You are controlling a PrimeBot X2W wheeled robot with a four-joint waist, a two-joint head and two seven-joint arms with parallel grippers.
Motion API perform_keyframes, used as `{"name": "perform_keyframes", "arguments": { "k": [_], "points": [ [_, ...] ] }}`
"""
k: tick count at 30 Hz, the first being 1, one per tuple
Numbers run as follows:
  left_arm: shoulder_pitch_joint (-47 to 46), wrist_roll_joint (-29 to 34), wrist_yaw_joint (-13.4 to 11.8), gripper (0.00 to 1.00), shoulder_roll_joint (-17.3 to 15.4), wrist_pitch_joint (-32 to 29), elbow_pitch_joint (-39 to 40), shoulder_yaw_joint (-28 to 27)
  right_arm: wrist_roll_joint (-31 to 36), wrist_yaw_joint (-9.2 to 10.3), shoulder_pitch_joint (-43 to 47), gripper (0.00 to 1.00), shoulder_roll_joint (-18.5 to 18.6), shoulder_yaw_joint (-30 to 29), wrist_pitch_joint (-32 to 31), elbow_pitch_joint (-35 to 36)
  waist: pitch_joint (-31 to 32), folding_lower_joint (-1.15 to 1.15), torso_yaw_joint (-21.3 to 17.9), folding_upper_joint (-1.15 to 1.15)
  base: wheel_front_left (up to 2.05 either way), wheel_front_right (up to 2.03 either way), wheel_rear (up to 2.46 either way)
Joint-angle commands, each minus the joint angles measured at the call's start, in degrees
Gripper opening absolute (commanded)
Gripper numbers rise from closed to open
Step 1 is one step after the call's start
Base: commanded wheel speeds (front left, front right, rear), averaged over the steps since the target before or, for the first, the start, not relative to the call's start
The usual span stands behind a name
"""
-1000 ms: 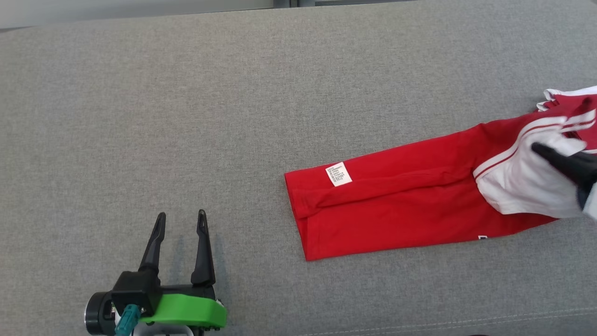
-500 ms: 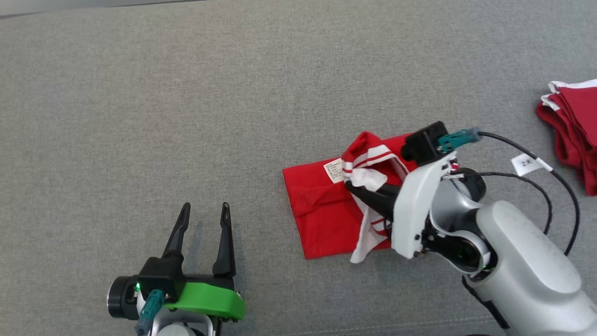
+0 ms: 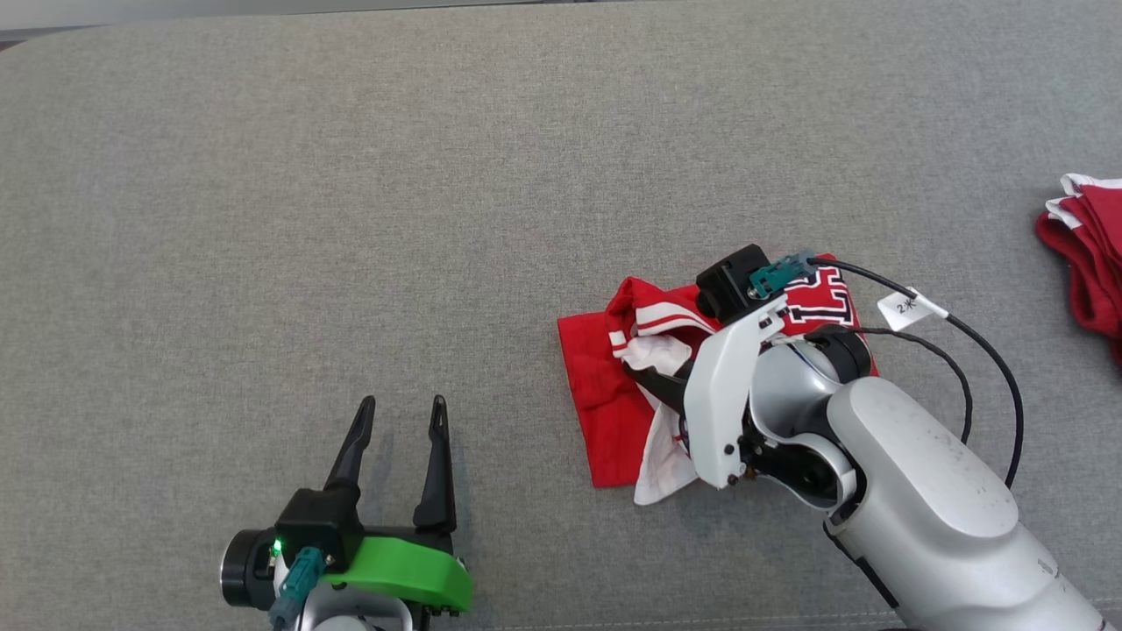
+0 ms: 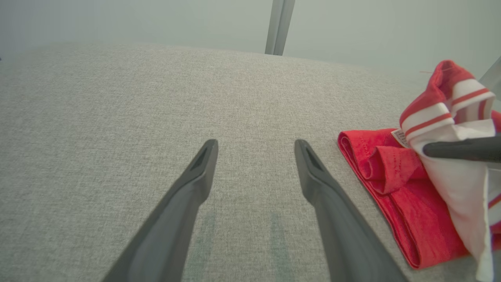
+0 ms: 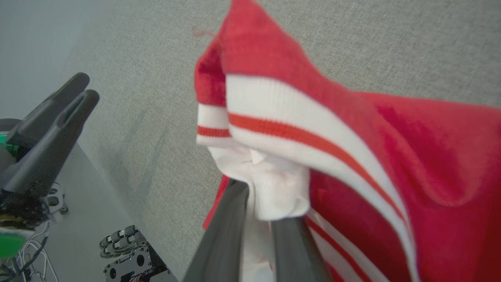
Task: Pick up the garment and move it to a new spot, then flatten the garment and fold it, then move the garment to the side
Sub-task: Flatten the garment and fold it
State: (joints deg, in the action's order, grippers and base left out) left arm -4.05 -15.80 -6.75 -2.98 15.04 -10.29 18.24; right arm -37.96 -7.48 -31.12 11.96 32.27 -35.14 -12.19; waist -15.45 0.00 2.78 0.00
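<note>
The garment (image 3: 596, 394) is red with a white, red-striped end and lies right of centre on the grey cloth surface (image 3: 351, 219). My right gripper (image 3: 642, 375) is shut on that white striped end, holding it raised and doubled back over the red body. In the right wrist view the garment (image 5: 352, 129) bunches between the right gripper (image 5: 266, 203) fingers. My left gripper (image 3: 401, 412) stands open over bare surface at the lower left, apart from the cloth. The left wrist view shows the left gripper (image 4: 254, 149) with the garment (image 4: 395, 184) to its right.
Another folded red and white cloth (image 3: 1087, 263) lies at the right edge of the surface. A black cable with a white tag (image 3: 912, 307) loops from the right wrist. The surface's front seam runs along the bottom of the head view.
The right gripper has carried the garment's white striped end leftward over the red body, so the long garment is now doubled over. The head camera has shifted. The left gripper stays open.
</note>
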Motion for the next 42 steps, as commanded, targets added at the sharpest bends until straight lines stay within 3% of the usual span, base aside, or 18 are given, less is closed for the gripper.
{"name": "perform_keyframes", "arguments": {
  "k": [1,3,4,5,6,12,17,22,28,34,38,42],
  "points": [
    [0.2,-0.3,-0.1,1.00,0.0,0.2,-0.2,0.0,0.4,-0.01,-0.7,0.03,-0.2,-0.5,0.8,-0.9,0.1,0.00,0.2,0.00,0.00,0.00,0.00],
    [0.3,-0.4,0.0,1.00,0.0,0.2,-0.3,0.1,0.6,-0.01,-0.8,0.18,-0.8,-0.9,2.0,-1.5,0.3,0.00,0.3,0.00,0.00,0.00,0.00],
    [0.4,-0.5,0.0,1.00,0.0,0.2,-0.4,0.2,0.4,-0.01,-0.7,0.40,-1.3,-1.2,2.7,-1.8,0.4,0.00,0.3,0.00,0.00,0.00,0.00],
    [0.5,-0.6,-0.1,1.00,0.1,0.2,-0.5,0.2,0.0,-0.01,-0.6,0.83,-1.9,-1.3,3.5,-1.8,0.5,0.00,0.3,0.00,0.00,0.00,0.00],
    [0.7,-0.7,-0.1,1.00,0.0,0.2,-0.5,0.2,-0.4,-0.01,-0.2,1.00,-2.3,-1.5,4.2,-1.8,0.7,0.00,0.2,0.00,0.00,0.00,0.00],
    [1.6,-0.7,-0.2,1.00,0.0,0.2,-0.6,-0.8,-5.7,-0.01,3.7,1.00,-2.0,-2.8,8.1,4.3,2.2,0.00,0.0,0.00,0.00,0.00,0.00],
    [3.0,-0.8,-0.3,1.00,0.0,0.2,-0.3,-1.5,-8.0,0.00,7.9,1.00,2.1,-7.3,12.0,13.4,3.6,0.00,-0.7,0.00,0.00,0.00,0.00],
    [4.8,-1.2,-0.9,1.00,0.0,0.2,0.4,-2.3,-3.3,0.00,11.9,1.00,8.3,-12.9,18.7,19.2,5.1,0.00,-1.9,0.00,0.00,0.00,0.00],
    [6.3,-1.5,-1.0,1.00,0.0,0.2,1.7,-2.7,5.2,-0.01,16.6,1.00,13.5,-17.8,29.9,18.1,6.8,0.00,-2.9,0.00,0.00,0.00,0.00],
    [7.0,-0.2,-0.6,1.00,0.0,0.2,2.2,-3.5,14.3,0.02,21.7,1.00,16.0,-20.6,41.6,14.2,7.8,0.00,-2.7,0.00,0.00,0.00,0.00],
    [7.0,1.0,0.0,1.00,-0.3,0.2,2.1,-4.8,19.3,0.03,26.0,1.00,14.6,-24.3,48.0,9.6,8.8,0.00,-2.5,0.00,0.00,0.00,0.00],
    [6.5,2.4,1.3,1.00,-0.9,0.2,1.5,-5.8,22.5,0.03,29.5,1.00,12.1,-27.8,50.2,5.6,10.0,0.00,-2.2,0.00,0.00,0.00,0.00]
  ]
}}
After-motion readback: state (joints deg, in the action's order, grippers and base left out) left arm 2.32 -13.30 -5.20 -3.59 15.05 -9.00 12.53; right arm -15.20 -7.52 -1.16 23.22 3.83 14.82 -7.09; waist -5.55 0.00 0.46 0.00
